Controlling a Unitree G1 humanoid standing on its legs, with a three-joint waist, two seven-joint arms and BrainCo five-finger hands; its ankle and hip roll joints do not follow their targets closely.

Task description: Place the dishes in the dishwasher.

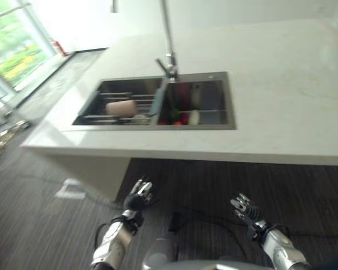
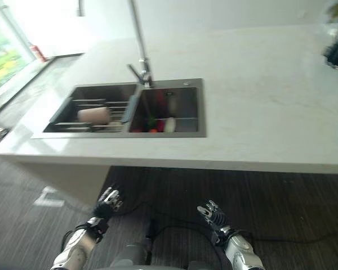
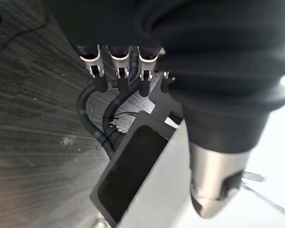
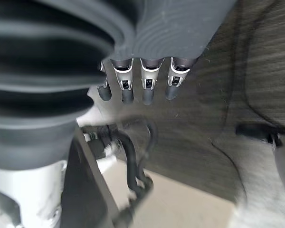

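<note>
Nearest, the left hand and right hand hang low over the floor in front of the sink, fingers relaxed, holding nothing. Well beyond them, set into the white worktop, the sink holds a pinkish cup in its left basin and small red, green and white things in its right.

Right hand is right up close here, the dark ribbed cover bulking beside a row of silver fingers with dark tips. The fingers hang pretty much straight and relaxed, nothing between them, nothing touching them. Past the fingertips it's black hoses and dark streaky floor, like grey wood-grain planks. Further along the floor from the fingers there's a paler patch of flooring. That's about all I can make out, everything beyond the fingers is pretty smeared.
</note>
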